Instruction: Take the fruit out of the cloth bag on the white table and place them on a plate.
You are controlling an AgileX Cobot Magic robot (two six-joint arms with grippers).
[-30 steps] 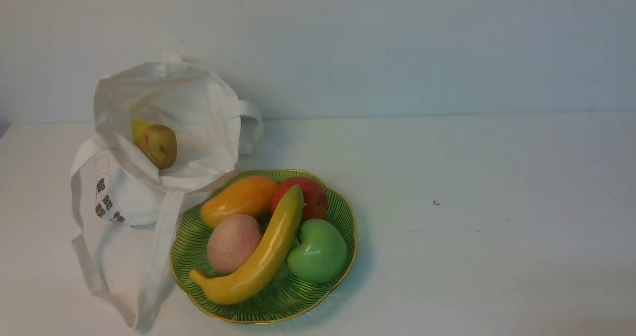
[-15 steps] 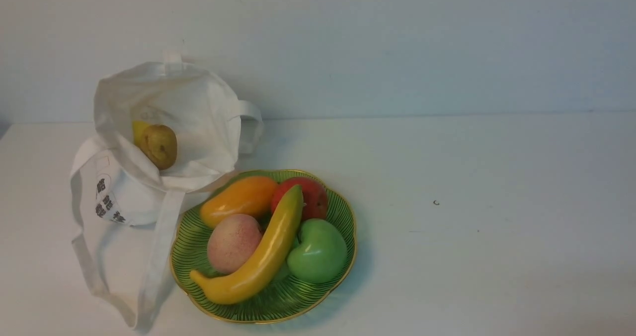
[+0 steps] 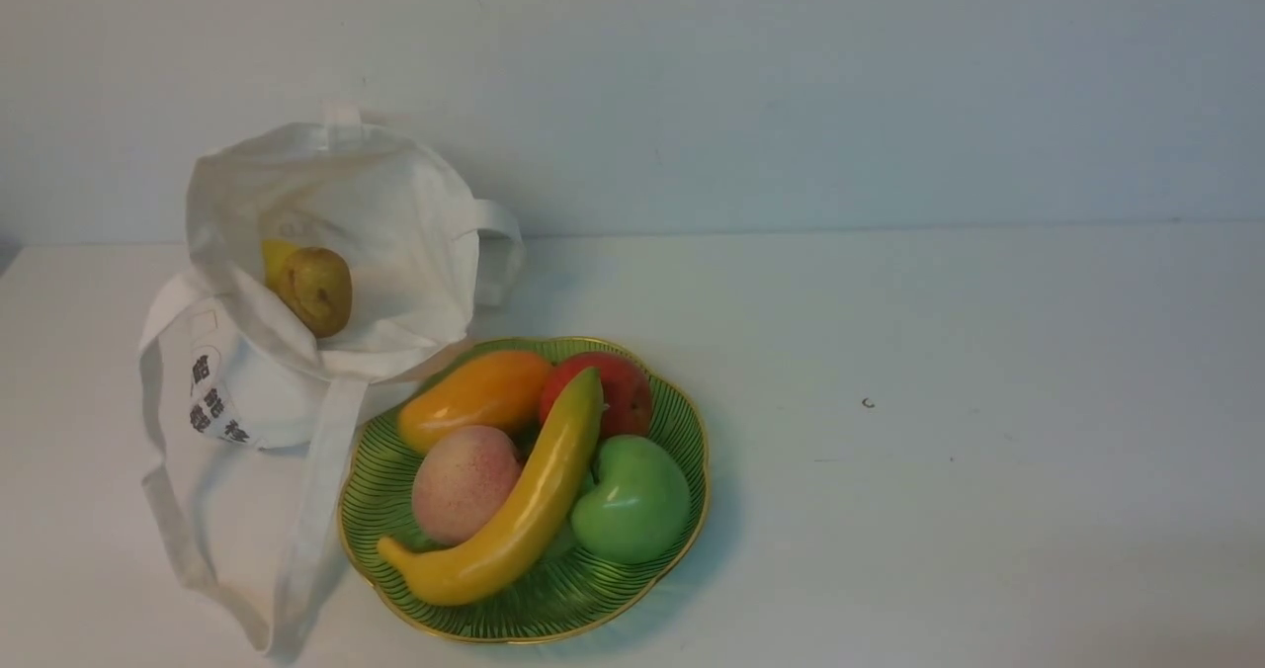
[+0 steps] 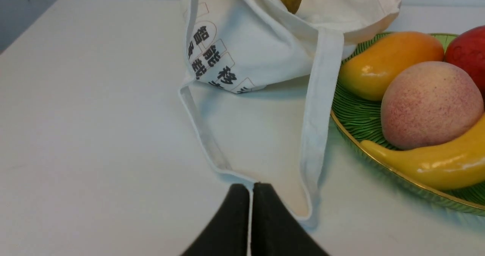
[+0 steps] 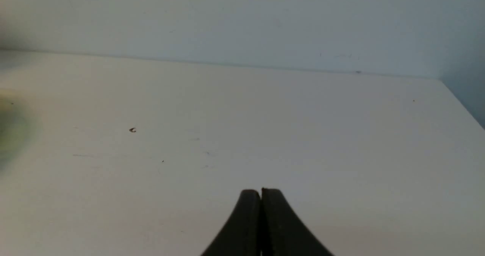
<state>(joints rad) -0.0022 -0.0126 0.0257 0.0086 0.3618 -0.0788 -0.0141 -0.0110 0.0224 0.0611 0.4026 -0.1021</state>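
Fruit waits in two places while both my hands sit closed on nothing: my left hand (image 4: 251, 188) has its two dark fingers pressed together low over the bench (image 3: 988, 451), their tips just beside the loop of the cloth bag's long strap (image 4: 318, 108) lying flat on the white surface. My right hand (image 5: 260, 193) is likewise pinched closed, over bare bench well away from everything, with only a tiny dark speck (image 5: 132, 130) ahead of it and a green blur at the frame's edge that is probably the plate. Beyond my left hand the cloth bag (image 3: 326, 283) slumps with its mouth open toward me, dark printed characters (image 4: 210, 59) on its near side. Inside it an olive-brown oval fruit (image 3: 315, 291) rests against the lip, and behind that a bit of yellow (image 3: 274, 256) shows, a lemon as far as I can tell, mostly hidden. Just beside the bag, under its edge, is the green plate (image 3: 613, 589) with its gold rim. On it lie a banana (image 3: 514, 515) stretched diagonally across the middle, a pinkish peach (image 3: 463, 480) touching it on my left, a green apple (image 3: 632, 498) on my right, and an orange mango (image 3: 474, 396) and a red fruit (image 3: 625, 396) at the far side.
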